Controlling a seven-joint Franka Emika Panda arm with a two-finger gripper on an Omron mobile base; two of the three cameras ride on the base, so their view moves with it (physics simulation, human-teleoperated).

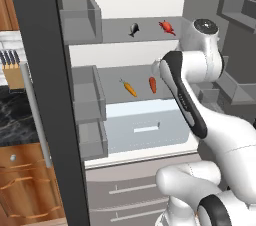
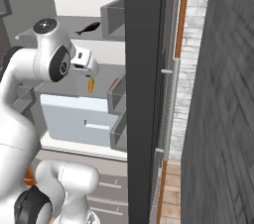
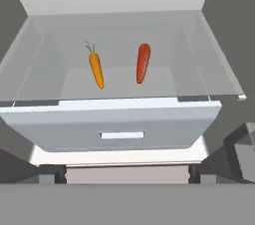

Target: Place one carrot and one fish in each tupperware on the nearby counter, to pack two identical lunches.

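Pincer (image 2: 90,73) of yours hung with its jaws apart and nothing between them, in front of the open fridge, above the lower shelf (image 3: 124,77). On that shelf the slim carrot (image 3: 96,68) lay left of the red-orange carrot (image 3: 143,62), near but apart. Below them sat a pale drawer (image 3: 119,122). One shelf up, you had the dark fish (image 1: 134,29) and the red fish (image 1: 167,27), well apart. Bench (image 1: 12,115) stood left of the fridge door.

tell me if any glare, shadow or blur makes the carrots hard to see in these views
Hand view: even light, both the orange carrot and red-orange carrot crisp, no glare. Left base view: soft but readable. Right base view: one carrot small, partly hidden under the gripper.
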